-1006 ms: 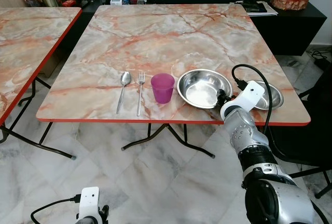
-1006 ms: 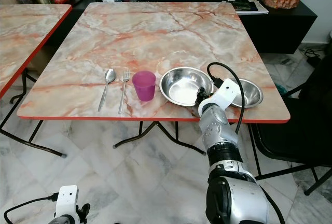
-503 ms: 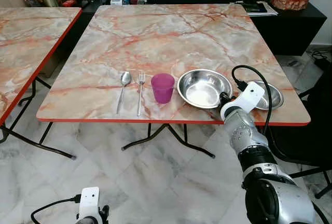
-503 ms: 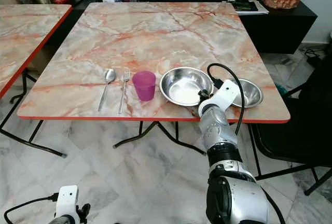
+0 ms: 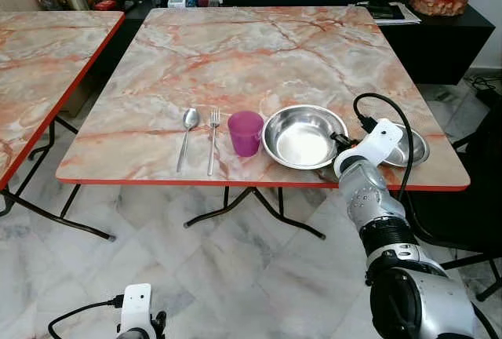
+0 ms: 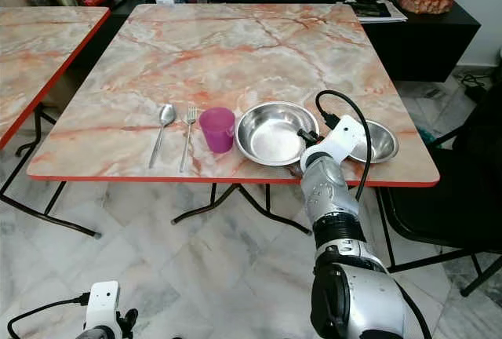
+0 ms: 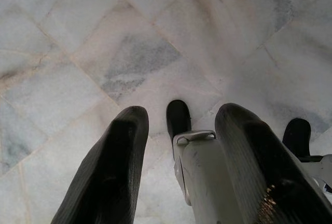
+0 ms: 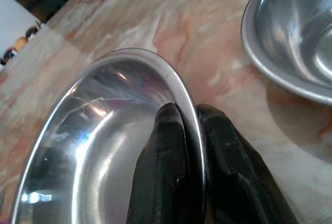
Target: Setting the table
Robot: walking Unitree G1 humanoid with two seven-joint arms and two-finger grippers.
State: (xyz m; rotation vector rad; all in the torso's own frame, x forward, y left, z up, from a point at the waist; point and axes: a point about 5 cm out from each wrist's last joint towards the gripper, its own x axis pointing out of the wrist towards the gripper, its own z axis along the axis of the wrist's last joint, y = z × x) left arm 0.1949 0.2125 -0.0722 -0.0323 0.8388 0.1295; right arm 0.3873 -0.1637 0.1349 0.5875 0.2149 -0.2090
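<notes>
Steel bowl (image 5: pixel 302 136), rim pinched by right end effector (image 8: pixel 189 130)

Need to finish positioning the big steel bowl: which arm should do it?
Right. The right gripper is already pinched on the large steel bowl at its rim; the left gripper hangs open above the floor.

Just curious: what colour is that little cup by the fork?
The cup is purple, clearest in the left eye view.
</notes>
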